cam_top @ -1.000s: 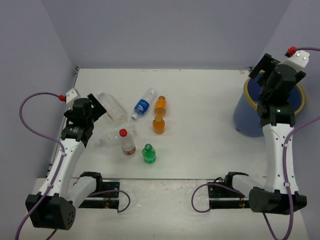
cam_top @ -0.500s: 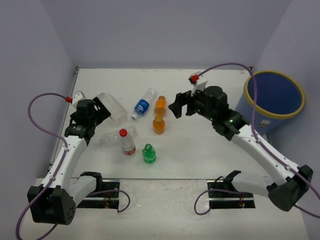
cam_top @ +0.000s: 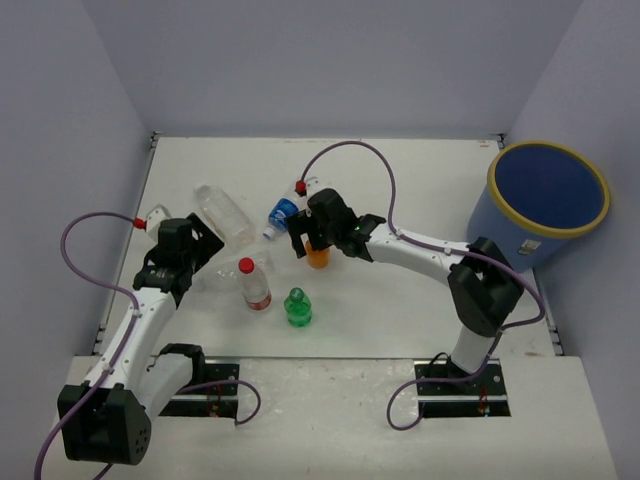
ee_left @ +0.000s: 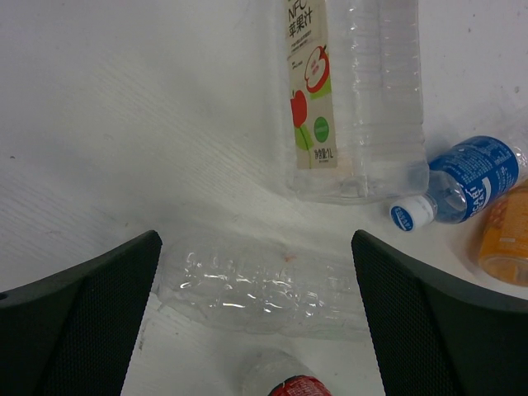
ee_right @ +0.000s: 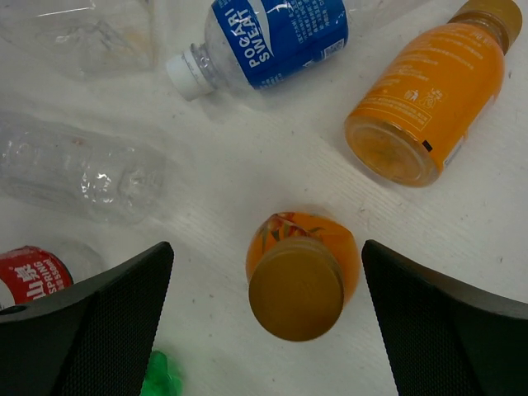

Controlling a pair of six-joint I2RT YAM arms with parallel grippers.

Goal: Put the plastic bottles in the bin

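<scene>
Right gripper (ee_right: 264, 326) wide open, jaws straddling the upright orange bottle (ee_right: 301, 276) from above: set for a top grasp, not yet closed. Left gripper (ee_left: 256, 318) likewise spread over the crushed clear bottle (ee_left: 247, 285), which lies flat. Blue bin (cam_top: 515, 245) stands well apart, far right.

Seven bottles (cam_top: 255, 285) — four clear (cam_top: 222, 212), two orange (ee_right: 425, 99), one green (cam_top: 297, 307). One bin (cam_top: 548, 146).
</scene>
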